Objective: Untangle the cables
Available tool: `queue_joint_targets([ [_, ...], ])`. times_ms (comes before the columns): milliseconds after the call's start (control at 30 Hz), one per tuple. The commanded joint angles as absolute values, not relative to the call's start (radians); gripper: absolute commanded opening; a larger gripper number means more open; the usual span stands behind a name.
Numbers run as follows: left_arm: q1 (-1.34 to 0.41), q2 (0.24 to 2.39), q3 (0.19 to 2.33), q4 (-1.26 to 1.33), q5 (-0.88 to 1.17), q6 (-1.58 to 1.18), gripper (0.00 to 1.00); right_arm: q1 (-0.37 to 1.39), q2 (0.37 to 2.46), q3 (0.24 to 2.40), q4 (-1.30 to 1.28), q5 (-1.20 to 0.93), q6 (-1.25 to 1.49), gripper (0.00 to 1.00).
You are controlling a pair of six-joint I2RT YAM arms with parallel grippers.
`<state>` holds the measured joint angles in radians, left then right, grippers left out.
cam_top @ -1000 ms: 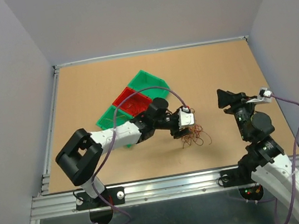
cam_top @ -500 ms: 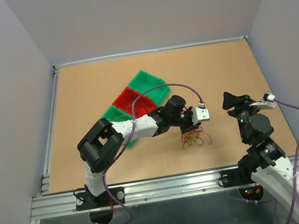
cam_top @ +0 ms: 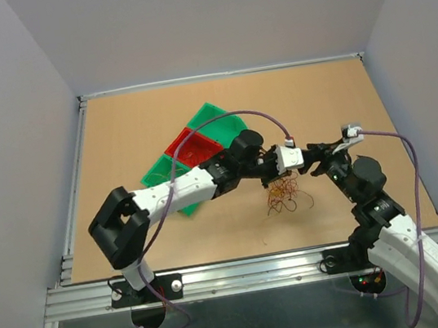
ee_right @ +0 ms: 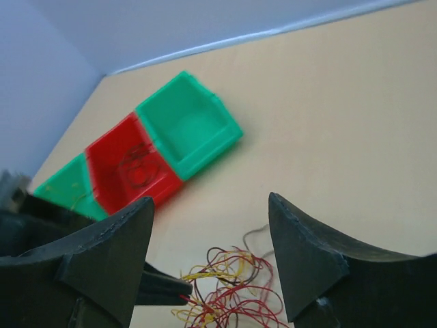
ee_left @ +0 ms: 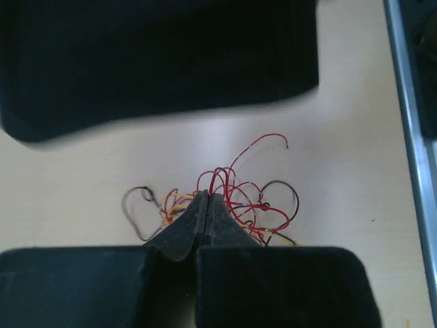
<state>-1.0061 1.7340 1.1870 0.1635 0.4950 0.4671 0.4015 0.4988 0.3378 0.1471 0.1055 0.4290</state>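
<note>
1. Hold firm with left pincer (ee_left: pixel 207 200), clamped on strands of the cables (ee_right: pixel 229 290), above the desk (cam_top: pixel 341 96).
2. Bring right pincer (ee_right: pixel 210 201), jaws apart near them, onto one loose loop; pull gently sideways.

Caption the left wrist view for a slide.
Left gripper shut on the cables: a loose tangle of red, yellow and brown strands.

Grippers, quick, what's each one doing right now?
Left gripper: closed, pinching strands of the cables.
Right gripper: open, holding nothing.
</note>
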Motion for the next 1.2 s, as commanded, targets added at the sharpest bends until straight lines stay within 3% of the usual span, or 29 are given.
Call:
queue_joint_targets([
  [0, -1.005, 1.567, 1.227, 0.179, 0.505, 0.434, 0.0, 0.408, 0.517, 0.284, 0.477, -0.27, 0.314, 0.73],
  [500, -0.919, 1.471, 1.313, 0.178, 0.512, 0.345, 0.0, 0.408, 0.474, 0.163, 0.73, -0.54, 0.227, 0.73],
  [633, -0.916, 1.483, 1.373, 0.138, 0.548, 0.333, 0.0, 0.408, 0.505, 0.169, 0.736, -0.529, 0.222, 0.78],
  [767, -0.916, 1.479, 1.428, 0.097, 0.575, 0.316, 0.0, 0.408, 0.589, 0.182, 0.791, -0.488, 0.221, 0.77],
  [967, -0.916, 1.47, 1.469, 0.071, 0.614, 0.292, 0.0, 0.408, 0.713, 0.176, 0.98, -0.41, 0.268, 0.68],
  [1167, -0.916, 1.499, 1.577, 0.045, 0.652, 0.239, 0.0, 0.408, 0.948, 0.244, 1.032, -0.365, 0.293, 0.64],
])
